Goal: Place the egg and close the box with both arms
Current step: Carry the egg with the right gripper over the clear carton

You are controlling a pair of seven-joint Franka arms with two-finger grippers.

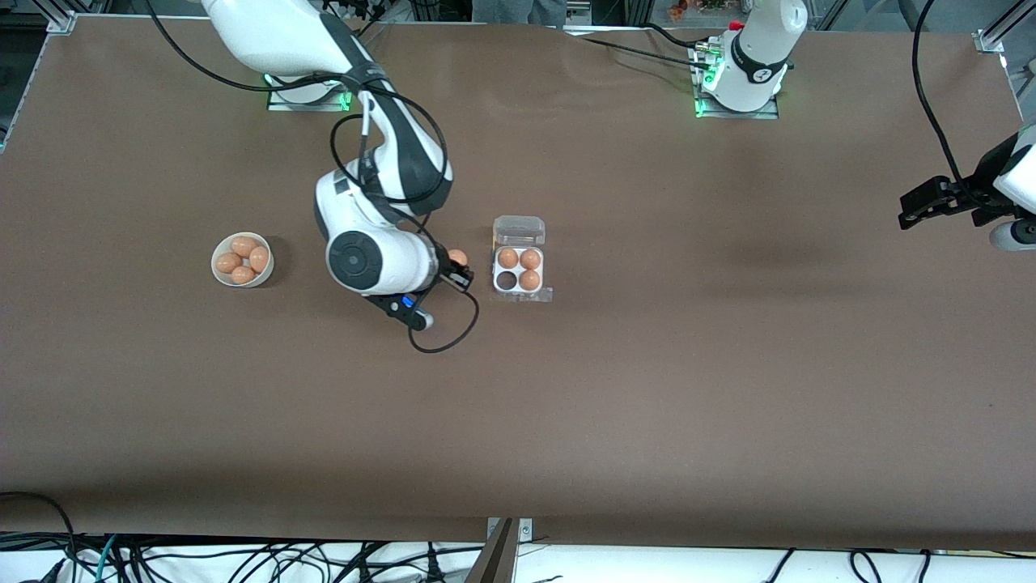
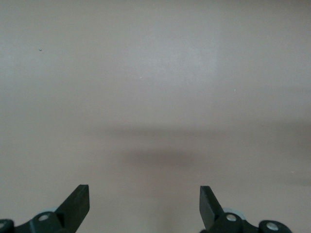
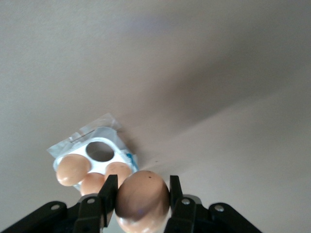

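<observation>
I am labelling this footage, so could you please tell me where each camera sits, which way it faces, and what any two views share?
Front view: high across the table, facing both bases; shows the bowl, the box, the right gripper holding an egg, and the waiting left gripper.
Left wrist view: on the left wrist, looking down at bare table; shows the open left gripper.
Right wrist view: on the right wrist, looking toward the box; shows the right gripper shut on the egg.
Shared: front and right wrist views show box and held egg.
</observation>
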